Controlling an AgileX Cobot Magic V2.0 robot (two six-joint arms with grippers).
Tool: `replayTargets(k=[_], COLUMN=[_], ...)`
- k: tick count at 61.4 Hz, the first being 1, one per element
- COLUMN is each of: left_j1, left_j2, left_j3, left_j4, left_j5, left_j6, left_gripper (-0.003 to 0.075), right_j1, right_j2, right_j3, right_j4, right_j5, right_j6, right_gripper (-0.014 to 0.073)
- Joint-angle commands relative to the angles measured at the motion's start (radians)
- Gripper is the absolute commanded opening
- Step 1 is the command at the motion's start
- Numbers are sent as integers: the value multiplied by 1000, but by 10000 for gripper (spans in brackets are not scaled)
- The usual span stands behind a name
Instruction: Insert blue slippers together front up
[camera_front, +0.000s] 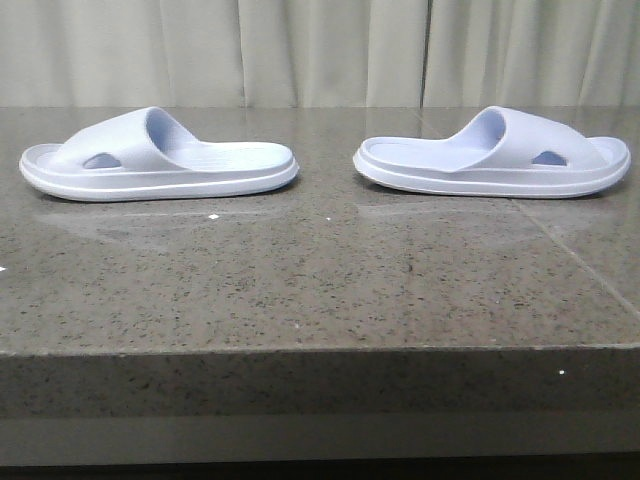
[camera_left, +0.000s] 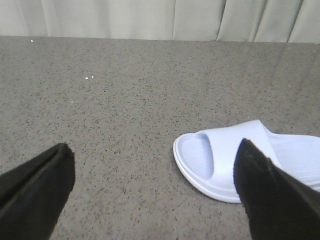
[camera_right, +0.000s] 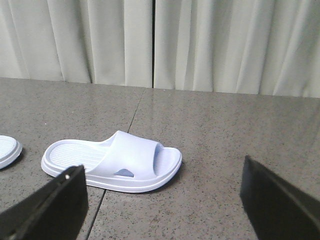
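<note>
Two pale lavender-blue slippers lie soles down on the dark speckled table, heels toward each other. The left slipper (camera_front: 160, 160) has its open toe to the left; the right slipper (camera_front: 495, 155) has its toe to the right. Neither gripper shows in the front view. In the left wrist view my left gripper (camera_left: 155, 195) is open and empty above the table, and its one finger (camera_left: 270, 195) overlaps the toe end of the left slipper (camera_left: 215, 155). In the right wrist view my right gripper (camera_right: 160, 205) is open and empty, short of the right slipper (camera_right: 115, 162).
A pale curtain (camera_front: 320, 50) hangs behind the table. The table's front edge (camera_front: 320, 350) runs across the front view. A thin seam (camera_right: 122, 140) crosses the stone by the right slipper. The left slipper's heel edge (camera_right: 7, 150) shows in the right wrist view.
</note>
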Motion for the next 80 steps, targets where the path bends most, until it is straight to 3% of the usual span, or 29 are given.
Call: replayTargets(k=[1, 8, 16, 28, 35, 44, 54, 80], left_j1=[-1, 3, 66, 239, 315, 336, 334, 311], left_j2=[119, 267, 424, 613, 745, 883, 978, 1015], left_j3=[-117, -223, -341, -484, -554, -626, -657, -657], left_j4=[-36, -80, -194, -680, -856, -931, -1018, -1039], left_j5=[-52, 4, 122, 368, 555, 722, 822, 832], left_j6=[-10, -10, 44, 428, 528, 577, 633, 686], left_gripper=[617, 598, 524, 375, 346, 347, 347, 346], right_j1=[-6, -6, -6, -6, -6, -6, -6, -6], right_j2=[20, 20, 20, 20, 20, 20, 22, 23], right_j3=[-36, -36, -36, -36, -36, -36, -36, -36], right_j4=[-8, -8, -8, -8, -8, -8, -8, -8], right_j5=[-70, -69, -69, -69, -69, -69, -69, -69], right_j6=[-6, -6, -6, -6, -6, -6, -6, -6], right_gripper=[642, 642, 642, 642, 642, 642, 642, 642])
